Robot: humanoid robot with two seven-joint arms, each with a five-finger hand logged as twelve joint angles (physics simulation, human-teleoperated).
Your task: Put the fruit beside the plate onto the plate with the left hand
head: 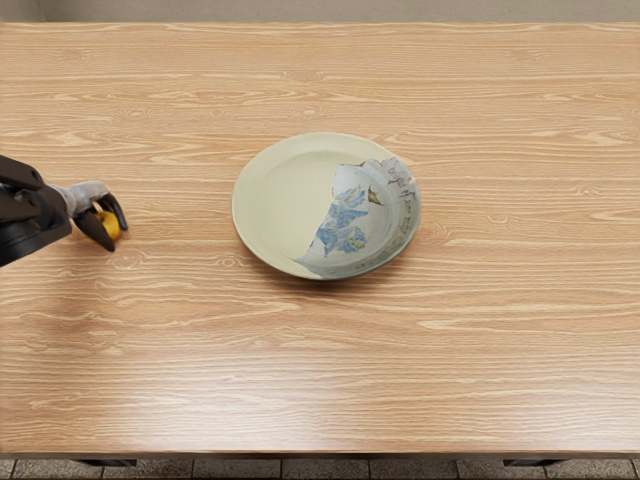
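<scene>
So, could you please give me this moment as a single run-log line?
left hand: closed around yellow fruit | yellow fruit: left of plate, apart from it | plate: no fruit on it yet

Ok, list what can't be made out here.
The fruit, head view: too small and mostly wrapped by the left hand; its kind is unclear.
The left arm: cut off by the left edge.
Pattern on the plate: too blurred to read.
The right hand: out of view.

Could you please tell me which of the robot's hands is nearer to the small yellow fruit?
Left. The left hand is curled around the small yellow fruit, to the picture's left of the round cream ceramic plate. The right hand is not in view.
</scene>
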